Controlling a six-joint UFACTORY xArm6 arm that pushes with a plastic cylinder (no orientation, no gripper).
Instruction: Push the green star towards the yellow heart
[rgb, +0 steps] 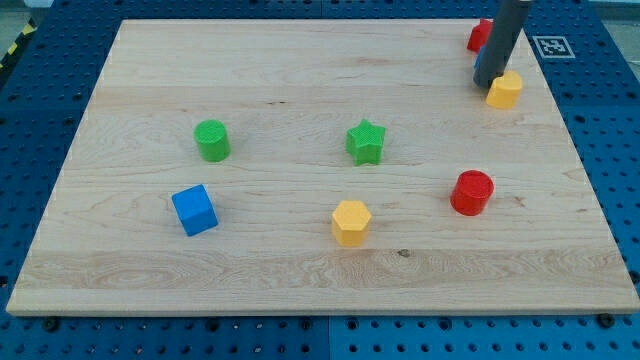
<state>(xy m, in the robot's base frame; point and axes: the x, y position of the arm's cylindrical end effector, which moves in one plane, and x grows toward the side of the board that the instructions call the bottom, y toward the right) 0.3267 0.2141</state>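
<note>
The green star (366, 142) lies near the middle of the wooden board (300, 270). A yellow block (505, 90) at the view's top right looks like the heart. My tip (489, 86) rests on the board right at that block's left side, far to the upper right of the star. The dark rod rises from it and leaves the view at the top edge.
A red block (479, 36) sits behind the rod at the top right, with a sliver of blue (478, 66) beside the rod. A green cylinder (212, 140), a blue cube (194, 210), a yellow hexagon (351, 221) and a red cylinder (472, 192) lie around the star.
</note>
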